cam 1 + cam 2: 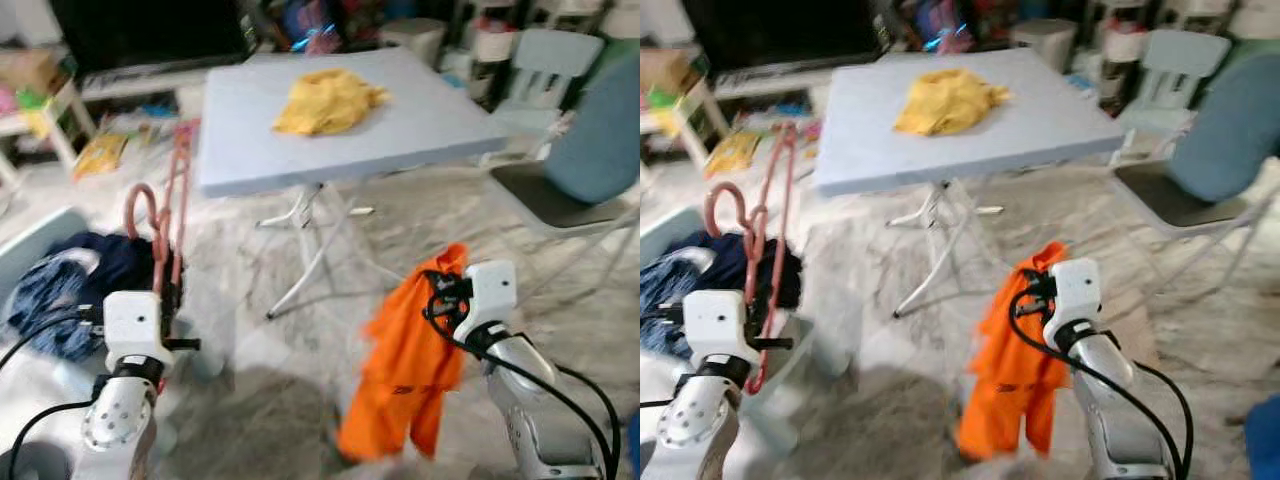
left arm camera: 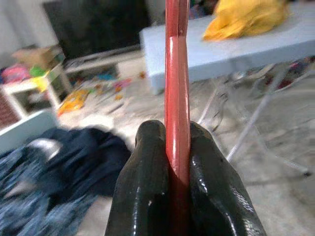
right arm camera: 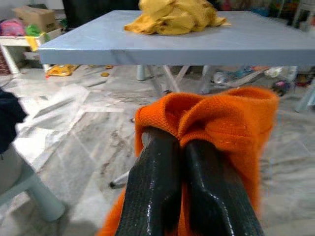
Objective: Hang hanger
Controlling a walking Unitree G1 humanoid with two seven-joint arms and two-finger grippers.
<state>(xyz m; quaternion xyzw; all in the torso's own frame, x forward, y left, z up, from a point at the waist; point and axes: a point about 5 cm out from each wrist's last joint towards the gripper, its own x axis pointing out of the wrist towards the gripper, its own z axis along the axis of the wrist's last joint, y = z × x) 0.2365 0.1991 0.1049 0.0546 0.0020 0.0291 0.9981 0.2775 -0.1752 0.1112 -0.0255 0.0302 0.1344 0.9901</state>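
Left gripper (image 2: 178, 162): jaws are closing tight on the shaft of the red hanger (image 1: 168, 225), pads pressing it from both sides. The hanger is standing upright above the left wrist, hook curling at the top, off the floor, to the left of the table (image 1: 420, 125).

Right gripper (image 3: 183, 147): jaws are pinching a bunched fold of the orange garment (image 1: 405, 365). The cloth is dangling loose below the wrist, hem trailing near the floor.

Progress, as a judgement: both items are being held up, well apart from each other, but the garment is not yet threaded onto the hanger and nothing is hung anywhere. Most of the job is left: bring the two together, slip the hanger in, find a rail.

Beyond: a yellow cloth (image 1: 328, 100) is lying on the table; dark clothes (image 1: 85, 275) are heaped in a tub at the left; a grey-blue chair (image 1: 590, 150) is standing at the right.

Hard to make out: no rail or hook to hang from can be identified. The hanger's lower end is hiding behind the left wrist. Background clutter is blurring.
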